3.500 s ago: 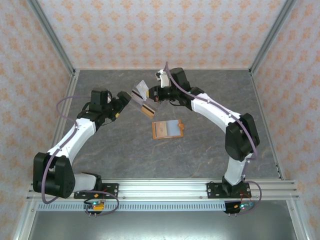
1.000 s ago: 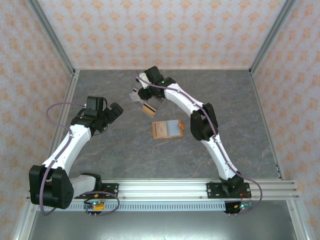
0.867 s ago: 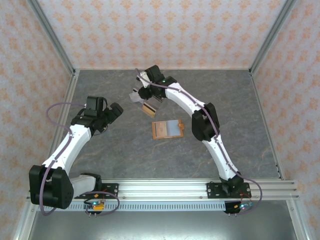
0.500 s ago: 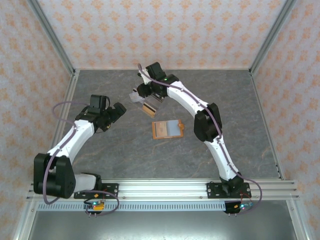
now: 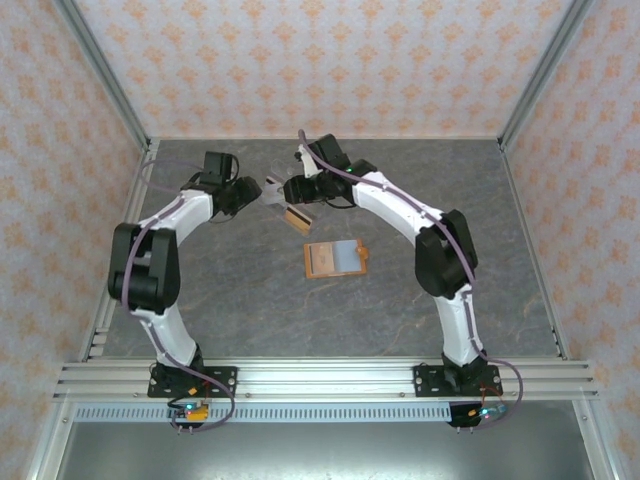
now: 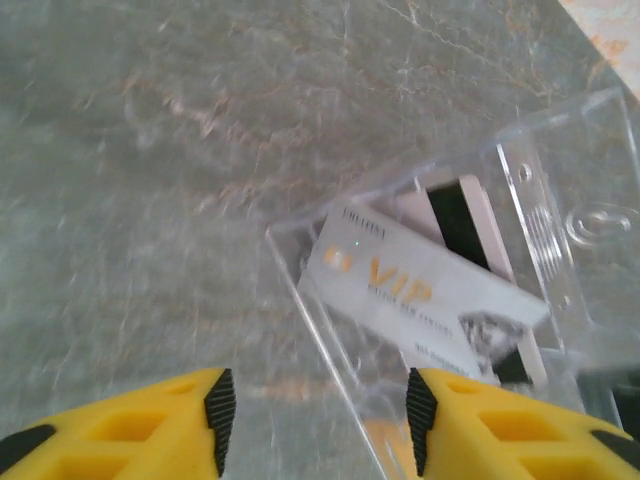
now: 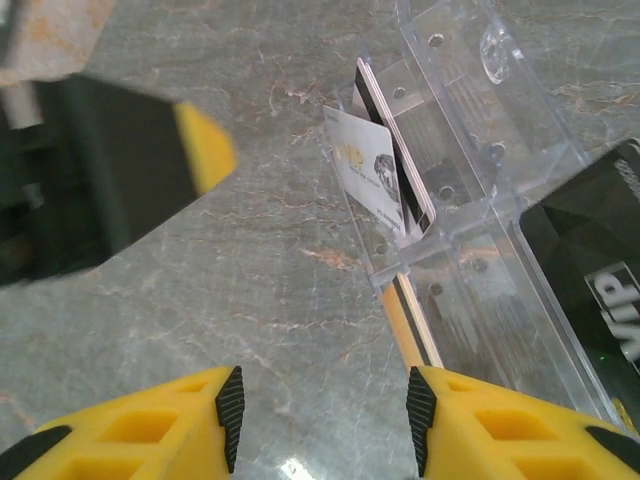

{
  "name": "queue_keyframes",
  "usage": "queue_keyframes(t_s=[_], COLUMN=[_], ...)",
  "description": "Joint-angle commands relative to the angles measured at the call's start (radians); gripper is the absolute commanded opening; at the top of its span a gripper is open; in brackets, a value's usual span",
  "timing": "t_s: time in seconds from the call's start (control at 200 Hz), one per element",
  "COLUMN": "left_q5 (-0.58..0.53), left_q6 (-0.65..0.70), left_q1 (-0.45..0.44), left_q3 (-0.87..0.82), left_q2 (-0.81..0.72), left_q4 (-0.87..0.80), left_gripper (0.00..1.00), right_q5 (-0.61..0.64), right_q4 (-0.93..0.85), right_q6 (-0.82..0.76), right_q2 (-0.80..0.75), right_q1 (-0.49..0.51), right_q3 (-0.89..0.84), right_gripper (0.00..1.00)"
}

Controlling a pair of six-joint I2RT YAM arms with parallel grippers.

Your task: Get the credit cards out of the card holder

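Left gripper [image 6: 315,435] and right gripper [image 7: 315,420] both hold their fingers parted, empty. The pale VIP card [image 6: 420,290] lies just ahead-right of the left one, long axis slanting, on the clear plastic piece [image 6: 560,230]. The orange card holder [image 5: 318,262] sits well apart.

The table [image 5: 250,300] is grey marble with pale and tan veins. The walls [image 5: 320,60] are peach with an orange floral repeat. The card holder [image 5: 336,258] is orange with a grey inner pocket. At its 11 o'clock is a tan card [image 5: 295,218] with a dark stripe. The plastic piece [image 6: 545,200] is clear. A silver-grey card [image 6: 420,290] bears orange lettering, and a pale card [image 6: 462,222] has a black stripe. At 4 o'clock in the right wrist view, a black card [image 7: 600,270] has white lettering. The left gripper [image 6: 312,425] and right gripper [image 7: 315,425] are yellow with black pads.
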Motion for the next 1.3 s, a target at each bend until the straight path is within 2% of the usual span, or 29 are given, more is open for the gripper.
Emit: queue_keyframes(t_s=[0.0, 0.07, 0.305, 0.536, 0.916, 1.291], left_q5=[-0.089, -0.123, -0.15, -0.079, 0.058, 0.149], left_q6=[0.053, 0.06, 0.089, 0.102, 0.106, 0.106], left_q1=[0.01, 0.012, 0.014, 0.015, 0.015, 0.009], left_q3=[0.105, 0.16, 0.284, 0.336, 0.289, 0.192], left_q2=[0.107, 0.163, 0.27, 0.333, 0.318, 0.278], left_q4=[-0.003, -0.027, -0.08, -0.09, -0.063, -0.011], left_gripper=[0.41, 0.33, 0.23, 0.16, 0.15, 0.15], right_q5=[0.012, 0.02, 0.018, 0.009, 0.027, 0.071], right_q4=[0.071, 0.074, 0.07, 0.064, 0.018, -0.112], right_q6=[0.043, 0.042, 0.041, 0.042, 0.0, -0.087], right_q2=[-0.099, -0.124, -0.127, -0.12, -0.083, 0.106], right_q1=[-0.001, 0.0, -0.002, -0.002, -0.002, -0.002], right_q3=[-0.069, -0.097, -0.117, -0.109, -0.053, 0.166], right_gripper=[0.5, 0.5, 0.51, 0.5, 0.49, 0.46])
